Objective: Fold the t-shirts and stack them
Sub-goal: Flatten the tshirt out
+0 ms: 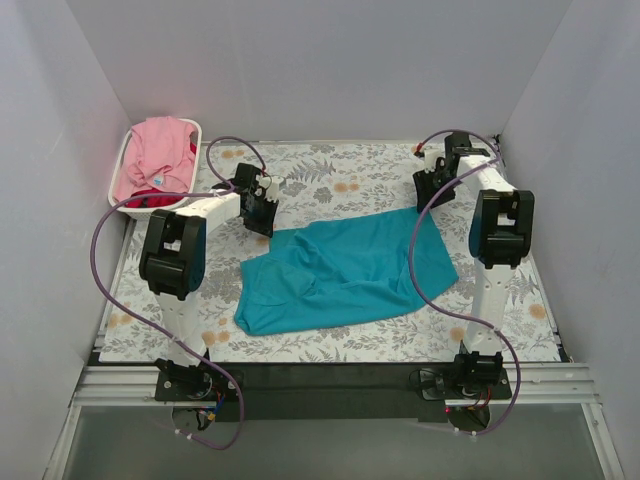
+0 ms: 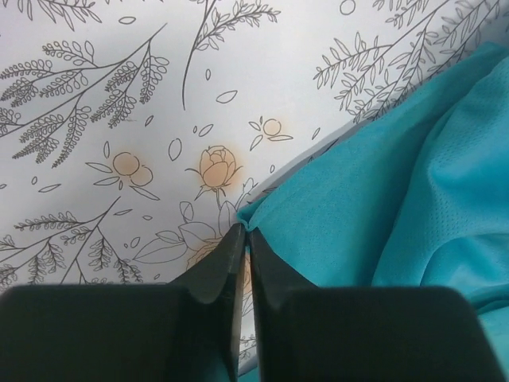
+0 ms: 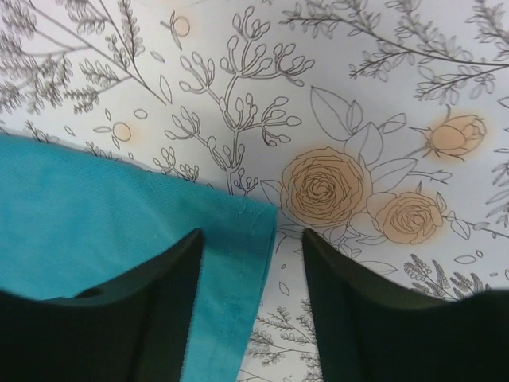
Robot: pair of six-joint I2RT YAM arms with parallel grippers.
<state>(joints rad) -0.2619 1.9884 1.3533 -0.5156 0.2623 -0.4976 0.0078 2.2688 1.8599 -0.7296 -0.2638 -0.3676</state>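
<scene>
A teal t-shirt [image 1: 340, 270] lies spread and rumpled on the floral table cover. My left gripper [image 1: 266, 228] is at the shirt's far left corner. In the left wrist view its jaws [image 2: 242, 231] are pinched together on the very tip of the teal cloth [image 2: 382, 199]. At the far right corner, my right gripper [image 1: 426, 204] stands open. In the right wrist view it [image 3: 253, 239] straddles the hemmed corner of the shirt [image 3: 95, 207], with one finger over the cloth and the other over the bare cover. A pink t-shirt [image 1: 160, 150] fills the basket, and red cloth [image 1: 150, 198] shows under it.
A white slatted basket [image 1: 150, 211] stands at the far left corner of the table. White walls close in the left, back and right sides. The floral cover [image 1: 330, 175] runs from the shirt to the back wall. Purple cables loop from both arms.
</scene>
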